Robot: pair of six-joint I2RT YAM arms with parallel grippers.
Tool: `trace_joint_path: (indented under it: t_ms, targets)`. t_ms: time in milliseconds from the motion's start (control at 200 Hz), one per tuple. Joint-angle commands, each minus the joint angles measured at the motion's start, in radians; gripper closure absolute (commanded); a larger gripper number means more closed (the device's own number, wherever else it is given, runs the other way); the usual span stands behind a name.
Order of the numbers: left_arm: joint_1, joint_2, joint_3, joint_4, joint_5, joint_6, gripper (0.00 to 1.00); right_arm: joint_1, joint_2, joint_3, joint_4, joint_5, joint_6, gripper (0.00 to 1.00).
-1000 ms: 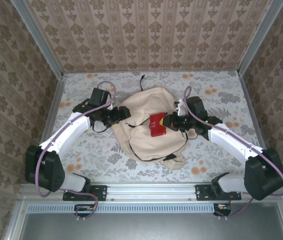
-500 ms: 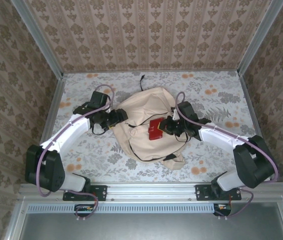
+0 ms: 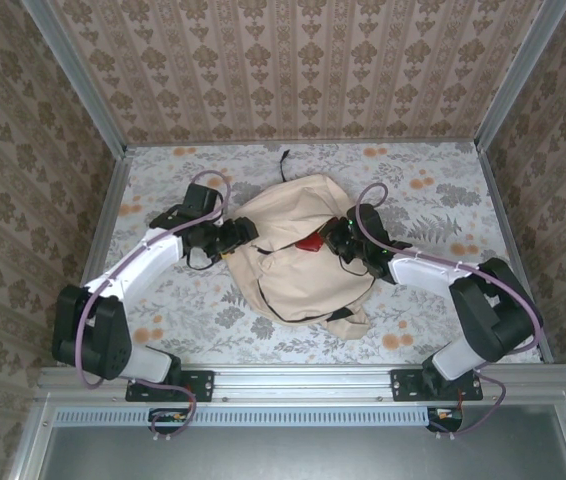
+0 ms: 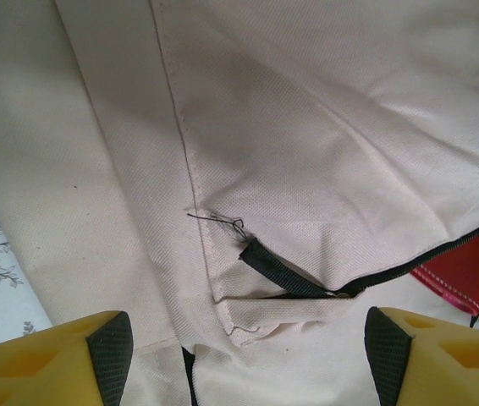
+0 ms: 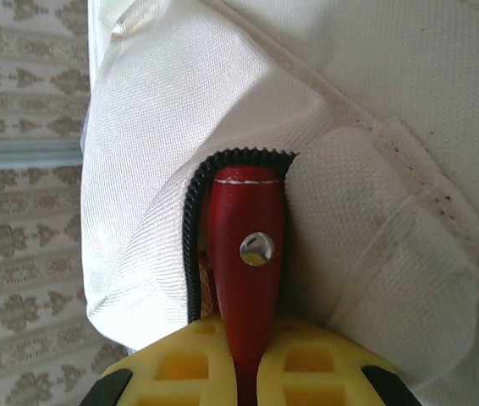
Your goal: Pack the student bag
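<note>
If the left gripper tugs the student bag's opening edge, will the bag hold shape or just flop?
Probably floppy: the student bag lies creased and slumped on the table. Its fabric folds around the zipper, so a tug would likely bunch it rather than lift it open.

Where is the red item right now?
The red item sits partway inside the zipper opening of the student bag, mid-table in the top view, with the right tool shut on its near end.
</note>
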Motion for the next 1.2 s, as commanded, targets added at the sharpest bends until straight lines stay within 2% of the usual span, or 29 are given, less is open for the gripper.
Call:
trace_joint_path:
  t_ms: [0, 80, 185, 265, 315, 545, 660, 750, 905, 1195]
  targets:
    - [-0.015, 0.023, -0.017, 0.026, 0.028, -0.029, 0.25, 0.016, 0.064, 0.015, 0.139, 0.123, 0.109, 0.96]
    - [-0.022, 0.032, -0.015, 0.027, 0.033, -0.031, 0.25, 0.039, 0.121, 0.032, 0.226, 0.115, 0.16, 0.93]
    - [-0.027, 0.035, -0.013, 0.023, 0.033, -0.031, 0.25, 0.067, 0.167, 0.098, 0.187, 0.092, 0.165, 0.87]
    - [-0.027, 0.032, -0.013, 0.018, 0.03, -0.027, 0.25, 0.075, 0.157, 0.098, 0.161, 0.091, 0.161, 0.75]
    - [-0.026, 0.028, -0.014, 0.014, 0.024, -0.025, 0.25, 0.075, 0.134, 0.09, 0.118, 0.088, 0.152, 0.69]
    - [-0.023, 0.028, -0.012, 0.002, -0.005, -0.017, 0.25, 0.066, -0.034, 0.055, -0.172, 0.009, 0.053, 0.55]
    - [-0.021, 0.031, -0.012, 0.005, -0.011, -0.021, 0.25, 0.065, -0.073, 0.026, -0.219, -0.03, 0.033, 0.56]
    - [-0.021, 0.029, -0.016, 0.012, -0.014, -0.03, 0.26, 0.065, -0.065, 0.015, -0.222, -0.047, 0.039, 0.64]
    - [-0.021, 0.025, -0.025, 0.023, -0.007, -0.041, 0.27, 0.065, -0.003, 0.044, -0.189, -0.09, 0.04, 0.76]
    - [-0.021, 0.02, -0.033, 0.02, -0.01, -0.04, 0.29, 0.065, 0.101, 0.111, -0.124, -0.139, 0.022, 0.86]
